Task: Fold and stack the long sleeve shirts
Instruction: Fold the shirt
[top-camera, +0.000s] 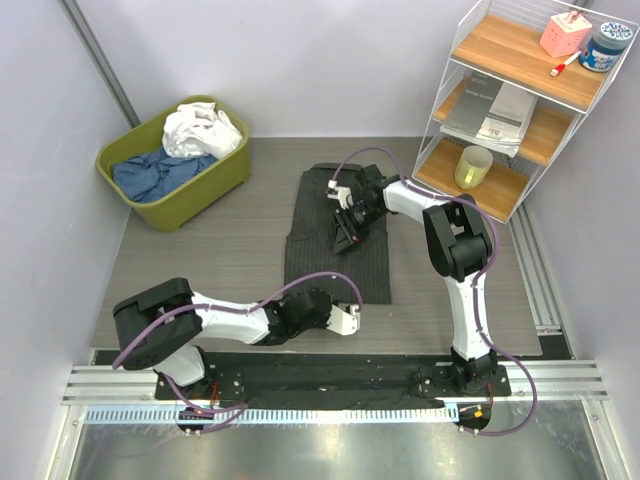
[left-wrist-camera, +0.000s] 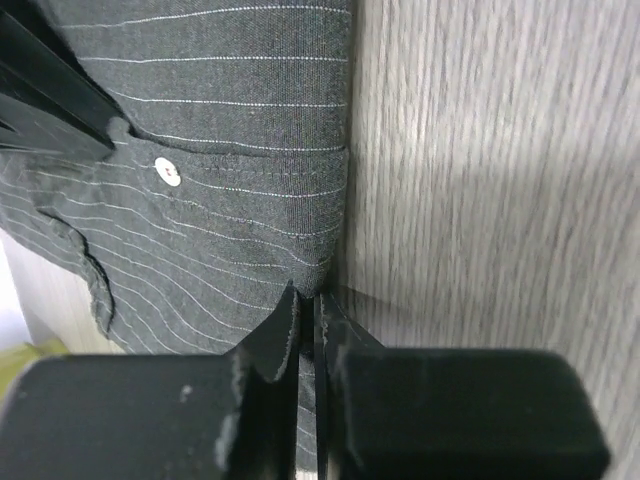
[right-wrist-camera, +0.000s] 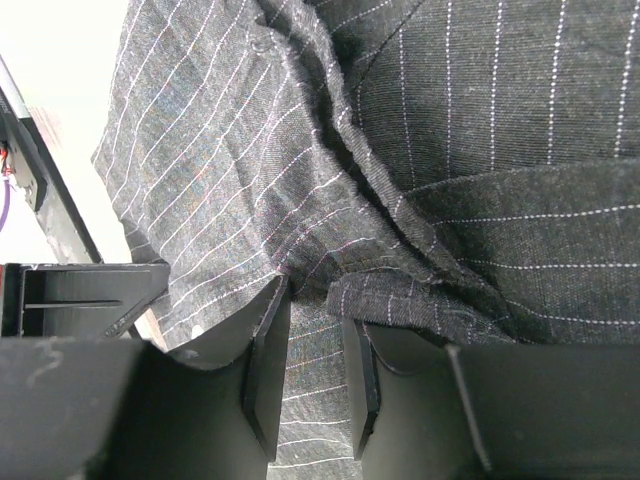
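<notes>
A dark pinstriped long sleeve shirt (top-camera: 335, 245) lies flat in the middle of the table. My left gripper (top-camera: 346, 318) sits low at the shirt's near edge. In the left wrist view its jaws (left-wrist-camera: 308, 296) are shut on the shirt's hem (left-wrist-camera: 250, 200), with bare table to the right. My right gripper (top-camera: 350, 226) rests on the shirt's upper right part. In the right wrist view it (right-wrist-camera: 315, 300) stands slightly open over rumpled striped cloth (right-wrist-camera: 300, 150), and a fold drapes over the right finger (right-wrist-camera: 362, 370).
A green bin (top-camera: 228, 178) holding white and blue garments stands at the back left. A white wire shelf (top-camera: 448, 75) with a yellow cup (top-camera: 473, 167), papers and small items stands at the back right. Aluminium rails run along the near edge (top-camera: 300, 385).
</notes>
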